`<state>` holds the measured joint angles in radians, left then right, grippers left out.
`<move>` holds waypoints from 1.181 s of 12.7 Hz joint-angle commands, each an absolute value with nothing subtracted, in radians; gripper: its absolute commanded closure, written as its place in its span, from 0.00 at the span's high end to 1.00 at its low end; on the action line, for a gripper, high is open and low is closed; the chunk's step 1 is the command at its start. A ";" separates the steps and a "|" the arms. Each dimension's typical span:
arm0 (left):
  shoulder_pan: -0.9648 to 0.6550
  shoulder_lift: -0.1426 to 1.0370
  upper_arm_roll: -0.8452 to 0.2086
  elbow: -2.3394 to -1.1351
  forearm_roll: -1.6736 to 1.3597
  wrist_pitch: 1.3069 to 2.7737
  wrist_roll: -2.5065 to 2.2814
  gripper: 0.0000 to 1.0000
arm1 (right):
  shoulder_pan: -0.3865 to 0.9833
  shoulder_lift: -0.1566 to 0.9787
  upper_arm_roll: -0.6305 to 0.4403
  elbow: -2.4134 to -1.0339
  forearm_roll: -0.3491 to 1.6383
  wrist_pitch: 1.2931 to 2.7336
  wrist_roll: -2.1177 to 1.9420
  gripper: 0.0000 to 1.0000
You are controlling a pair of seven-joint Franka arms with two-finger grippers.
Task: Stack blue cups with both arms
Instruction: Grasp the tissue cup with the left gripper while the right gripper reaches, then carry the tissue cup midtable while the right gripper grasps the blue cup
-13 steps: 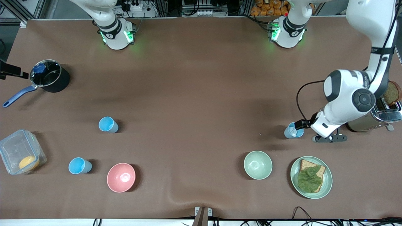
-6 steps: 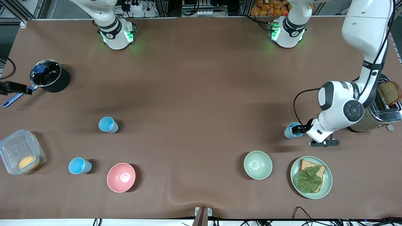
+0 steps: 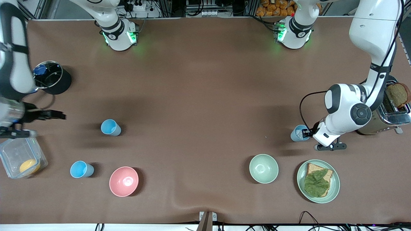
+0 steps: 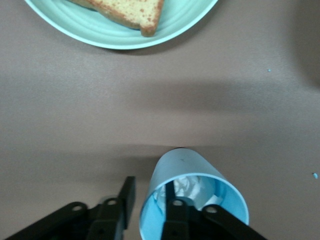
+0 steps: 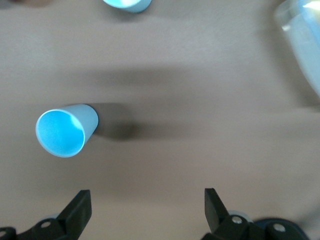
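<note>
Pale cup: on table beside toaster, partly hidden by left gripper
Left jaws: straddle its rim, one finger inside; grip unclear
Right gripper: jaws wide, empty, over table near sky-blue cup

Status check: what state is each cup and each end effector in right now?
Left end effector, closing, one finger inside the cup by the toaster.
Cup by the toaster, upright, not lifted.
Middle cup, upright, free.
Cup by the pink bowl, upright, free.
Right end effector, open, holding nothing.
</note>
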<state>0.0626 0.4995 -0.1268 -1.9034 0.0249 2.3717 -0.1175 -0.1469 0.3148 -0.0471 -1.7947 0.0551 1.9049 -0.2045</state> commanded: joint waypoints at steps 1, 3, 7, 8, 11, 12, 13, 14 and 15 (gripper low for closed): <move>0.067 0.482 -0.162 -1.898 0.005 2.361 -0.121 0.00 | -0.066 0.265 -0.052 -1.874 0.066 1.936 -0.089 1.00; 0.067 0.454 -0.214 -1.896 -0.037 2.300 -0.203 0.00 | 0.010 0.267 -0.060 -1.907 0.063 1.992 -0.020 1.00; 0.058 0.422 -0.328 -1.894 -0.048 2.250 -0.432 0.00 | 0.020 0.279 -0.057 -2.042 0.061 2.238 -0.018 1.00; 0.055 0.420 -0.359 -1.894 -0.041 2.249 -0.502 0.00 | 0.023 0.284 -0.057 -2.045 0.061 2.250 -0.017 1.00; 0.020 0.419 -0.409 -1.891 -0.037 2.249 -0.659 0.00 | 0.035 0.307 -0.055 -2.066 0.061 2.288 -0.018 1.00; -0.015 0.422 -0.417 -1.875 -0.037 2.249 -0.723 0.00 | 0.035 0.314 -0.054 -2.078 0.061 2.315 -0.017 1.00; -0.064 0.422 -0.417 -1.862 -0.037 2.249 -0.788 0.00 | 0.034 0.325 -0.054 -2.088 0.061 2.338 -0.017 1.00; -0.113 0.425 -0.417 -1.844 -0.035 2.249 -0.823 0.00 | 0.035 0.339 -0.052 -2.098 0.061 2.364 -0.017 1.00; -0.159 0.431 -0.417 -1.823 -0.037 2.249 -0.854 0.00 | 0.040 0.347 -0.051 -2.112 0.063 2.402 -0.017 1.00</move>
